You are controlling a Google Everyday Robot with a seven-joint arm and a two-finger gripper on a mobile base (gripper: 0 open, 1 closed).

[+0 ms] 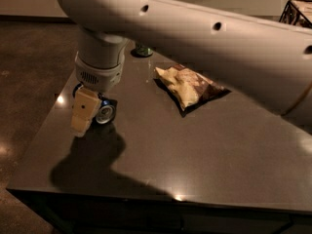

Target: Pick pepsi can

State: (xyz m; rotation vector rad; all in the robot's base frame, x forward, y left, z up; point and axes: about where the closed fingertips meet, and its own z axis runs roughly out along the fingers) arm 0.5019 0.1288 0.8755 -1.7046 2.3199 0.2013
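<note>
Stage: reach | tan gripper point(83, 115) just beside small dark-blue pepsi can point(105, 112) lying on grey worktop point(195, 150) | grip: cannot tell | next: straddle can, clamp, lift.

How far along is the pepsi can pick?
Done: the approach. The gripper is low over the table, right against the pepsi can, which lies on its side, partly hidden behind it.
In hand: the grasp; whether the can is gripped cannot be told, and it is not lifted.
Left: secure it and lift. The chip bag and green can sit apart from it.
</note>
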